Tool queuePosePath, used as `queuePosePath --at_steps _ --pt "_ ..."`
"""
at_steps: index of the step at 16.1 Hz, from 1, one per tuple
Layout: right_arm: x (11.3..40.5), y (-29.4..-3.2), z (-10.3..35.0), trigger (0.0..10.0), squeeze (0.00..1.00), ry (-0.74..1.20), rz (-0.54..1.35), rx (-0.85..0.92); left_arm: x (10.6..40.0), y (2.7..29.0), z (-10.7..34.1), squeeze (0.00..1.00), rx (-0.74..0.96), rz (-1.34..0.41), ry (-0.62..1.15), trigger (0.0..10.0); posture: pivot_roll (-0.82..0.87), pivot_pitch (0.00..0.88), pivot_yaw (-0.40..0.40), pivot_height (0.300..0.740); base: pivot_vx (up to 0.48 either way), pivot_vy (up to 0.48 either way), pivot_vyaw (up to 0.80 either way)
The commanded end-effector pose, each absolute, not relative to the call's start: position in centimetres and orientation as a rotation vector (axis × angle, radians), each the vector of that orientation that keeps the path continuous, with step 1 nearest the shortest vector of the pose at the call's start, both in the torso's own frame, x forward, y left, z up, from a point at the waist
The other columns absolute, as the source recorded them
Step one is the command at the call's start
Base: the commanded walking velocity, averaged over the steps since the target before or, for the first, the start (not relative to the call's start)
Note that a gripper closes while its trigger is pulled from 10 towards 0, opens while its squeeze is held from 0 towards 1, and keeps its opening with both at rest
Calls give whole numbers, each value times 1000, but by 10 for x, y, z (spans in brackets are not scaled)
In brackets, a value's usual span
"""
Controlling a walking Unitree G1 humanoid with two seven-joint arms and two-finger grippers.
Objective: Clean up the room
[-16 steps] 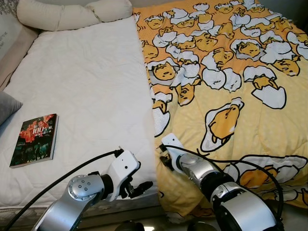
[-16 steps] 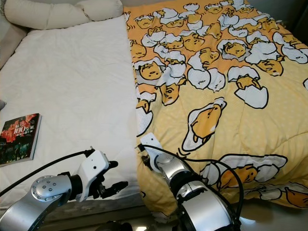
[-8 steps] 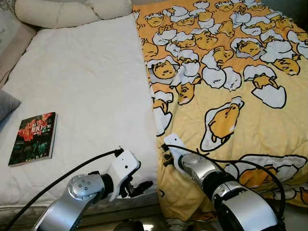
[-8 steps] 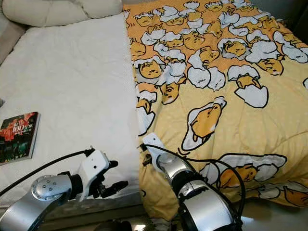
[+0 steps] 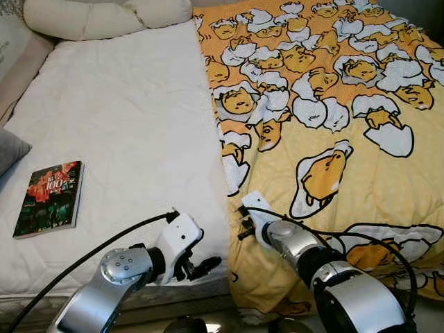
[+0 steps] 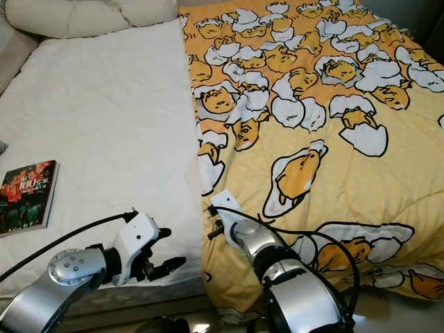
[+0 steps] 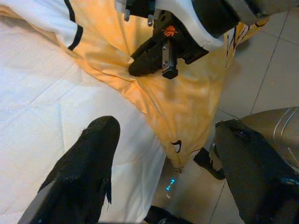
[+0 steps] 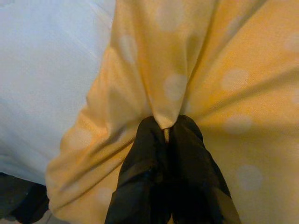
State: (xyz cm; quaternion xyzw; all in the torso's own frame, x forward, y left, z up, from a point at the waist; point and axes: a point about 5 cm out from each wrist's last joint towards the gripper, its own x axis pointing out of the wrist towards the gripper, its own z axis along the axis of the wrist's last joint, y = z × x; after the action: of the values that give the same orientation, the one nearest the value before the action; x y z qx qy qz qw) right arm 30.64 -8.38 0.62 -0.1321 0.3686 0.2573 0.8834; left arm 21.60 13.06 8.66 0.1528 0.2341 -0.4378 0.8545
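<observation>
A yellow duvet (image 5: 333, 125) printed with egg cartoons covers the right half of the bed; the left half is bare white mattress cover (image 5: 125, 139). My right gripper (image 8: 167, 133) is shut on a fold of the duvet's near left edge, and its two black fingers (image 7: 154, 53) pinch the cloth in the left wrist view too. My left gripper (image 5: 201, 263) hovers open at the bed's front edge, just left of the duvet corner, holding nothing. A book (image 5: 48, 200) with a dark red cover lies flat on the white cover at the near left.
A long cream bolster pillow (image 5: 104, 17) lies along the head of the bed. A grey cushion corner (image 5: 10, 149) pokes in at the left edge. Tiled floor (image 7: 261, 70) runs below the bed's front edge, under the hanging duvet corner.
My right gripper, still pinching the duvet edge, has shifted slightly right, pulling the cloth. The left arm has barely moved. The camera drifted a little.
</observation>
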Motion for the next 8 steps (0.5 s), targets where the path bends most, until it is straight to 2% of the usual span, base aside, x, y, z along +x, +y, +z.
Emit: queuePosePath --at_steps 1,5,8 --pt "309 -82 9 0 0 755 547 -231 219 132 86 0 336 -904 490 10000 0 54 84 740 0 0 0" --pt "303 -79 11 0 0 767 715 -109 226 132 88 0 340 -894 469 10000 -5 28 79 740 0 0 0" --pt "285 -86 7 0 0 825 997 -86 228 132 87 0 341 -893 463 10000 -17 26 84 740 0 0 0"
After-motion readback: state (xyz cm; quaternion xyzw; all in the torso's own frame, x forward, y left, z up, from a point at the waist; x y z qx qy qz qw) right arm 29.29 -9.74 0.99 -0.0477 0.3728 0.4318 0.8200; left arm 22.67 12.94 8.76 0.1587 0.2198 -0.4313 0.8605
